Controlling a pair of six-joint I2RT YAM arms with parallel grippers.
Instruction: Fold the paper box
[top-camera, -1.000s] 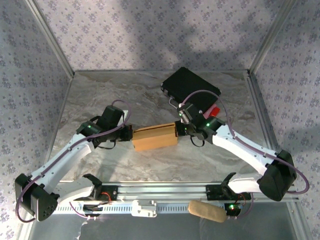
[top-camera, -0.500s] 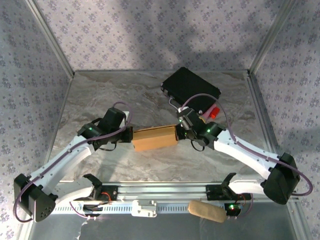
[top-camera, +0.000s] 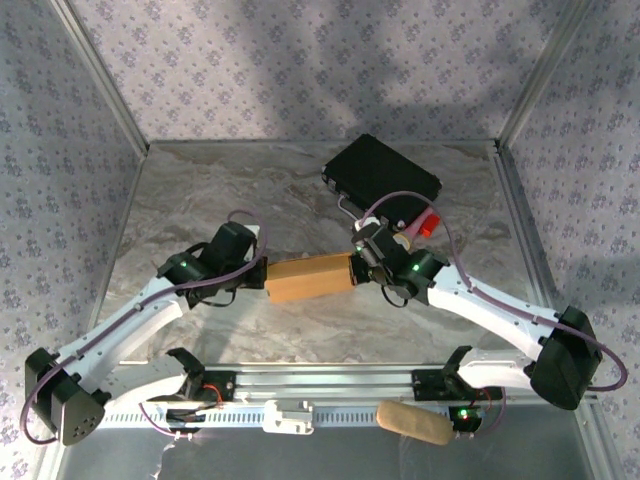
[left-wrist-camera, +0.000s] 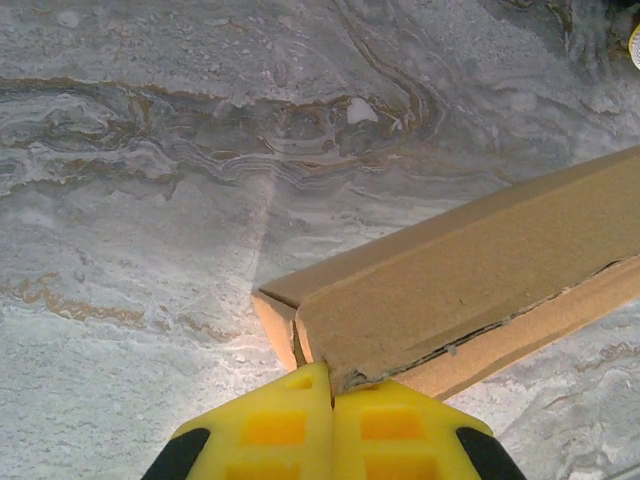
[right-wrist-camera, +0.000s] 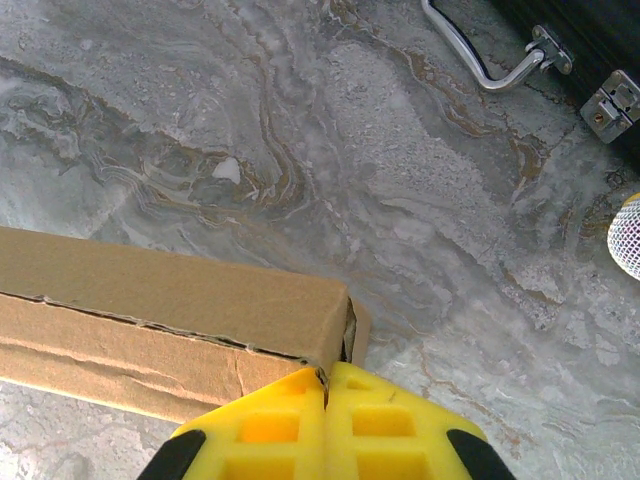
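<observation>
The paper box (top-camera: 310, 277) lay at the middle of the table (top-camera: 200, 200), nearer its near edge than its far one. It was already formed into a shallow closed rectangular shape. Its long axis ran almost parallel with the near edge, the right end turned slightly toward the far edge.

In the wrist views the long seam looked ragged, and the end flaps at both ends stood slightly proud. Judged nearly complete, with seating of the ends outstanding.

The left pincer (top-camera: 258, 272) was closed, its tips against the left end. The right pincer (top-camera: 358, 265) was closed against the right end. Neither visibly clamped cardboard. A black case (top-camera: 382, 178) lay near the far right corner.
</observation>
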